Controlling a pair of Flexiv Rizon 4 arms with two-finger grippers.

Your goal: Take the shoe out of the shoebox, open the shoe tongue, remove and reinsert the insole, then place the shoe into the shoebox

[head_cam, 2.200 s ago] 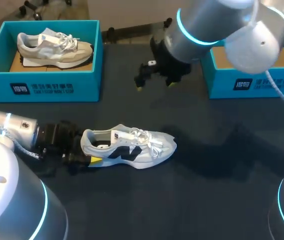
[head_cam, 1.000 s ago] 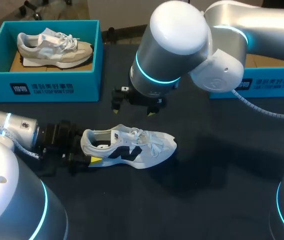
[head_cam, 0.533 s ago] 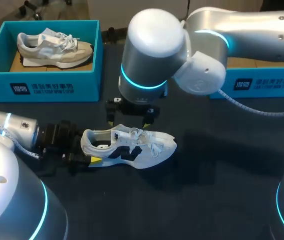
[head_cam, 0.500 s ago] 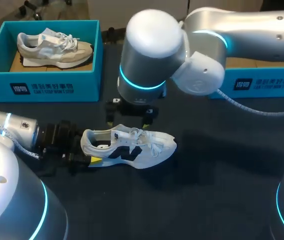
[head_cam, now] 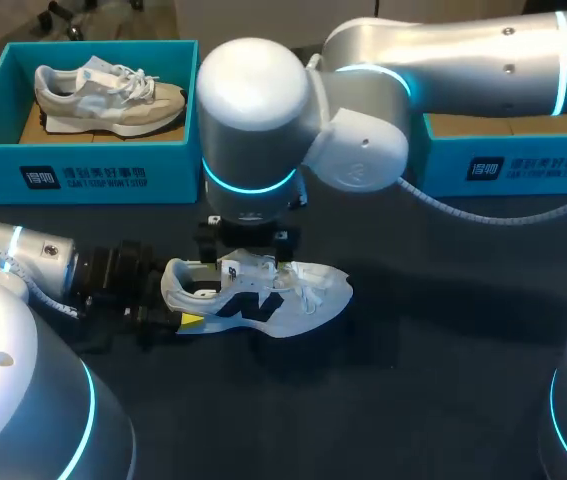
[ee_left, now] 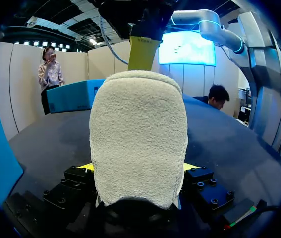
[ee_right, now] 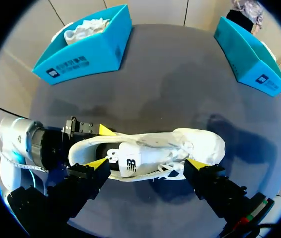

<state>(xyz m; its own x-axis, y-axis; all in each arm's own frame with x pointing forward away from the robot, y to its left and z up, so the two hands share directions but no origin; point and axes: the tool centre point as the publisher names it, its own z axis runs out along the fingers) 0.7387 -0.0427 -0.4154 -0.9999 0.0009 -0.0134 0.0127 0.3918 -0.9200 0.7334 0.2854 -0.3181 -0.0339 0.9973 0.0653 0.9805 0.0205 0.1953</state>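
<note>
Head view: shoe on the table, heel at 9 o'clock clamped by the left gripper, seemingly to anchor it; left wrist: heel wedged between its fingers; right wrist: right gripper spread above the tongue, apparently to open it.

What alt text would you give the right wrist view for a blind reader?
A white shoe lies on the dark table below the open right hand, while the left hand grips its heel. Beyond stand a blue shoebox holding another shoe and a second shoebox.
</note>
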